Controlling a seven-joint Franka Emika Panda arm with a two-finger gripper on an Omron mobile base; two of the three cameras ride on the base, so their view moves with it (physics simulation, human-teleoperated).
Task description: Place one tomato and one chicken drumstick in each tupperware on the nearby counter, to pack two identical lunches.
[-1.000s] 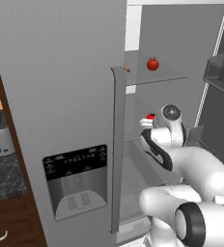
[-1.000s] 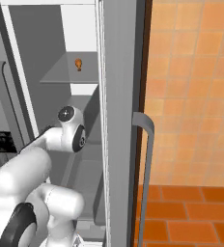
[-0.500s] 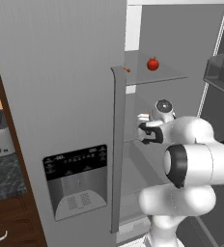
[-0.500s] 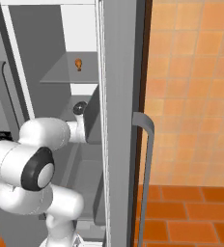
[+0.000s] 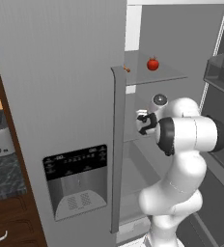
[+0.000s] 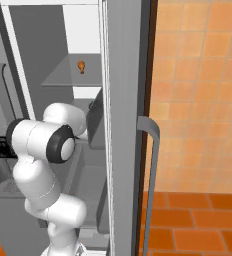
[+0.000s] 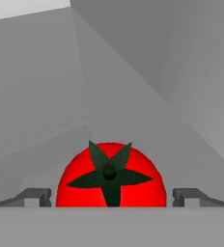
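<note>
Gripper: gripper [image 7: 111, 198] stands wide open, one tip each side of a tomato [image 7: 111, 176].
Tomato: round, glossy red, dark green star-shaped stalk, on a smooth grey fridge shelf [image 7: 191, 144].
Upper shelf [image 5: 162, 75]: second tomato [image 5: 153, 64] above the gripper in the left base view; the right base view shows an orange-brown drumstick [image 6: 81, 66].

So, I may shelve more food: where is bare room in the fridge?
The upper shelf is bare right of its tomato and between it and the drumstick. Crowded: the lower shelf, where the open pincer straddles another tomato.
</note>
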